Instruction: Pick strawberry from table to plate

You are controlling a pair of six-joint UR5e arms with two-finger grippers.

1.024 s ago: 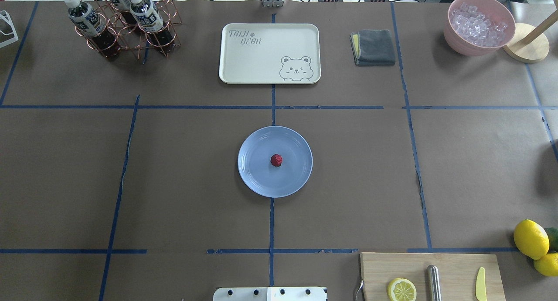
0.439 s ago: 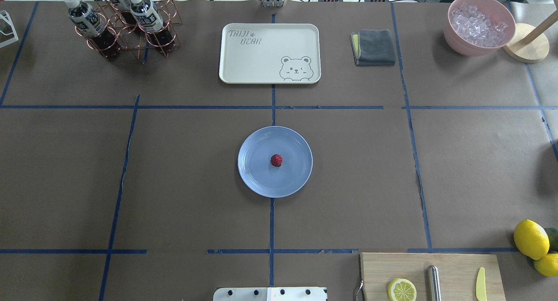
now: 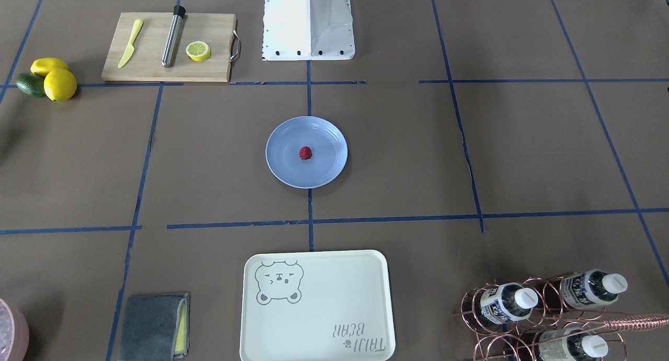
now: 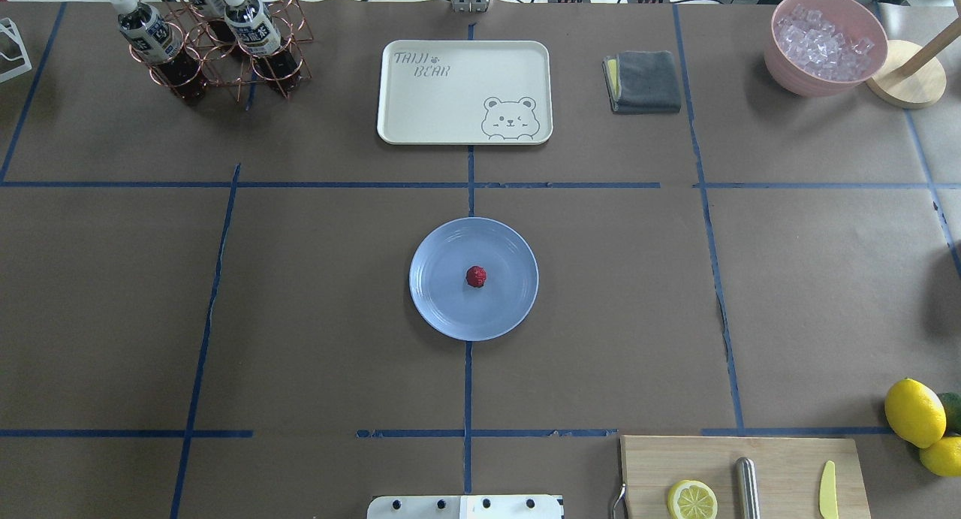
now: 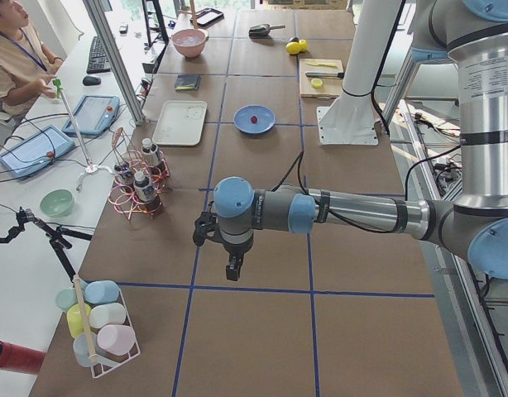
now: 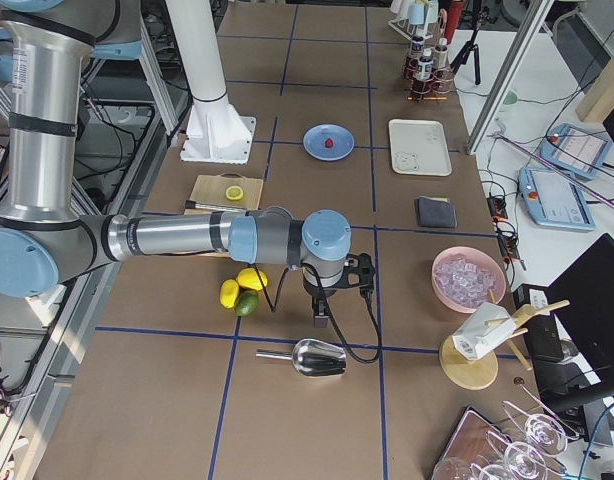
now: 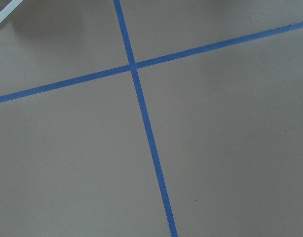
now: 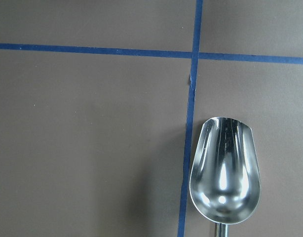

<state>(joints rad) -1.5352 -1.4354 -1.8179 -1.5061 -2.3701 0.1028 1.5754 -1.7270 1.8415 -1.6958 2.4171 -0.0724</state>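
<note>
The small dark-red strawberry [image 4: 476, 276] [image 3: 305, 152] lies near the middle of the light-blue plate [image 4: 439, 309] [image 3: 282, 170], which rests on the brown paper table [image 4: 300, 316] at its centre. Neither gripper is anywhere near it. My left gripper [image 5: 232, 273] hangs over bare table far out at the left end, seen only in the exterior left view. Only the exterior right view shows my right gripper [image 6: 320, 320], which hangs at the right end above a metal scoop [image 8: 224, 173]. I cannot tell whether either is open or shut. Both wrist views show no fingers.
A cream bear-print tray [image 4: 464, 91] and a grey cloth [image 4: 644, 81] lie behind the plate. A copper bottle rack [image 4: 214, 38] stands far left, a pink bowl of ice [image 4: 824, 42] far right. A cutting board [image 4: 743, 478] and lemons [image 4: 914, 412] sit near right.
</note>
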